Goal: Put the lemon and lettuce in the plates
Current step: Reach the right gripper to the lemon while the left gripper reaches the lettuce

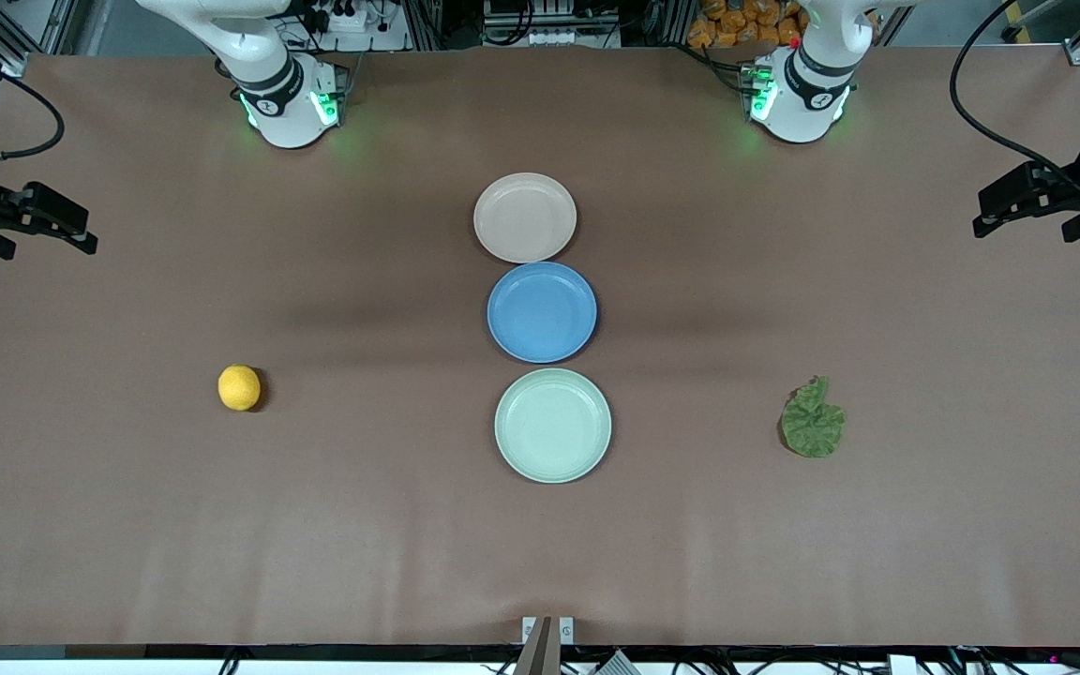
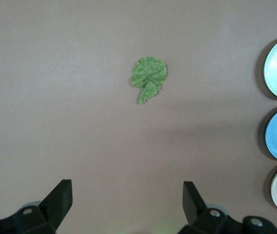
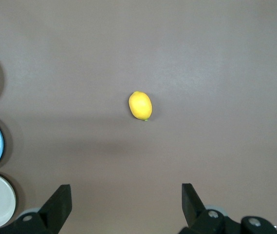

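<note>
The lemon lies on the brown table toward the right arm's end; it also shows in the right wrist view. The lettuce lies flat toward the left arm's end, also in the left wrist view. The beige-pink plate and the mint green plate are empty, in a row at mid-table. My left gripper is open and empty, high over the table's edge at its end. My right gripper is open and empty, high over its end.
An empty blue plate sits between the two task plates, touching both. The mint green plate is nearest the front camera, the beige-pink one nearest the robot bases. Cables run along both ends of the table.
</note>
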{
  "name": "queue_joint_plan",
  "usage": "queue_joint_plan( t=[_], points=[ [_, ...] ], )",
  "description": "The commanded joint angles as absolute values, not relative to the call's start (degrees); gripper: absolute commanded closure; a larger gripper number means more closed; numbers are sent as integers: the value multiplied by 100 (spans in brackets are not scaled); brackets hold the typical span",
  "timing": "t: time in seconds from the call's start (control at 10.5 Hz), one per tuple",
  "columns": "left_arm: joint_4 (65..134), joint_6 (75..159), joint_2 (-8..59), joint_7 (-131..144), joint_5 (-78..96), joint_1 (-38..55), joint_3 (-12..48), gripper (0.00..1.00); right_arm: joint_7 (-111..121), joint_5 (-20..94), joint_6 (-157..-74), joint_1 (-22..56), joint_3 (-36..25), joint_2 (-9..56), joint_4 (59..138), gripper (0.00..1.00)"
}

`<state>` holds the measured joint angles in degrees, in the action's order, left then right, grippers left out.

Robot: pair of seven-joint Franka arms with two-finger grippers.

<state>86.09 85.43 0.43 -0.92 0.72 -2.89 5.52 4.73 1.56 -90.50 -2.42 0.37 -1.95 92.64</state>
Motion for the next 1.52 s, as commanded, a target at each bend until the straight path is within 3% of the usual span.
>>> queue_joint_plan(
  t=[0.0, 0.38, 0.76, 1.04, 1.42],
  points=[
    [8508, 8429, 70, -167, 79, -308, 554, 0, 396, 255, -8974, -343, 123, -185, 9202, 0],
    [8543, 8429, 228, -211, 97, -308, 545, 0, 396, 255, -8974, -343, 123, -185, 9202, 0],
    [8639, 8910, 1026, -141, 70, -299, 545, 0, 396, 255, -8991, -343, 114, -167, 9220, 0],
    [9401, 10190, 1475, -149, -52, -299, 545, 0, 404, 281, -9183, -351, 97, -27, 9333, 0],
    [10317, 11880, 1994, -149, -61, -273, 554, 0, 404, 272, -10237, -404, 281, 534, 9853, 0]
  ],
)
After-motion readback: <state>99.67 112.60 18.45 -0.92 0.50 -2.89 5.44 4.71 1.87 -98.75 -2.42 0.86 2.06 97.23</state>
